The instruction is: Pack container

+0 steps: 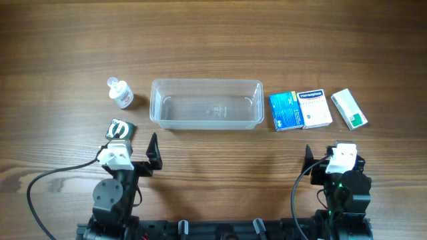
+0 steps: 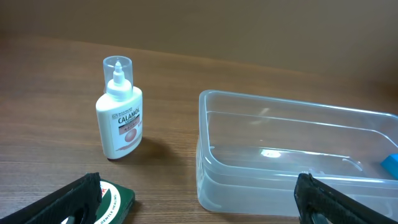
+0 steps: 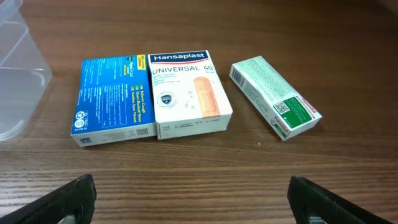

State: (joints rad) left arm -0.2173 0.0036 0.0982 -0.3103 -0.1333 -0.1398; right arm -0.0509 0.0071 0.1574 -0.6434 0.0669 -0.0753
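The clear plastic container (image 1: 155, 110) stands empty at the table's middle; it also shows in the left wrist view (image 2: 261, 183) and its corner in the right wrist view (image 3: 18, 74). A white Calamine bottle (image 1: 121, 93) (image 2: 121, 121) stands upright to its left. A green tin (image 1: 122, 129) (image 2: 117, 200) lies by the left finger of my left gripper (image 1: 133, 145) (image 2: 198, 193), which is open and empty. To the container's right lie a blue box (image 1: 285, 111) (image 3: 112, 102), a white Hansaplast box (image 1: 314, 109) (image 3: 186, 93) and a white-and-green box (image 1: 349, 108) (image 3: 273, 96). My right gripper (image 1: 331, 157) (image 3: 191, 190) is open and empty, in front of the boxes.
The wooden table (image 1: 213, 40) stretches far behind the objects. A black cable (image 1: 40, 183) loops at the front left beside the left arm's base.
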